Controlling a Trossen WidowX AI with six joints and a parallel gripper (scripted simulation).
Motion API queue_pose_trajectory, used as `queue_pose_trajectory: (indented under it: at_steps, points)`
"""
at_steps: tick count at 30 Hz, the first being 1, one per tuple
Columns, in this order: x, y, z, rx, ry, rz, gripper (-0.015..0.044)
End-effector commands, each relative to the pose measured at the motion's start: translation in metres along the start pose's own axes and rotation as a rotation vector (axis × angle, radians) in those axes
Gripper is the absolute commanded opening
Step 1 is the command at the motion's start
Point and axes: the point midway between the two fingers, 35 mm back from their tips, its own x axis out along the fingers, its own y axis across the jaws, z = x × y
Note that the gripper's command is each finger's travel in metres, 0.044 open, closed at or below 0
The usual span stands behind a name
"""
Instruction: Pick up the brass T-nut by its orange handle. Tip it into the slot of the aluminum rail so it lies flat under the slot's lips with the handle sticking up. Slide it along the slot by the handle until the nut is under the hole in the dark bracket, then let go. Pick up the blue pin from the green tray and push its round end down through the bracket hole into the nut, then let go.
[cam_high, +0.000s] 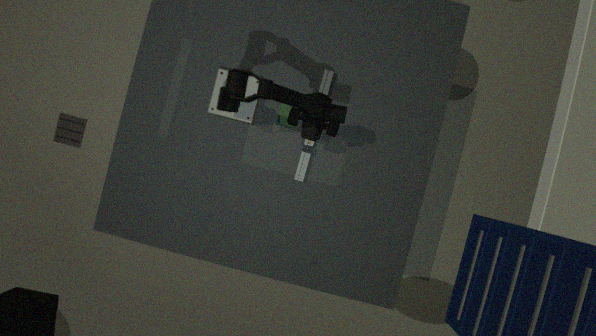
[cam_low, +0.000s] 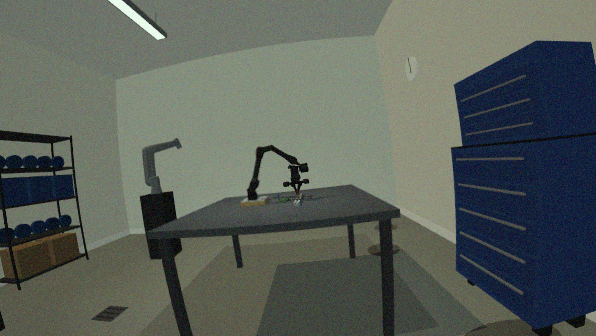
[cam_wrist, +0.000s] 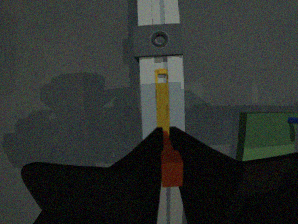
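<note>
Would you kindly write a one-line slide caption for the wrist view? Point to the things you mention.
Gripper (cam_wrist: 165, 132) shut on the orange handle (cam_wrist: 172, 172), above the aluminum rail (cam_wrist: 149, 115), short of the dark bracket (cam_wrist: 145, 42).
</note>
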Motion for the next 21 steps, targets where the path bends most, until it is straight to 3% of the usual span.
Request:
queue_pose_trajectory:
  at_steps: [1,21]
  points:
    - [0.002,0.0,0.007,0.0,-0.003,0.001,-0.015]
    - [0.007,0.0,0.028,0.0,-0.005,0.001,-0.015]
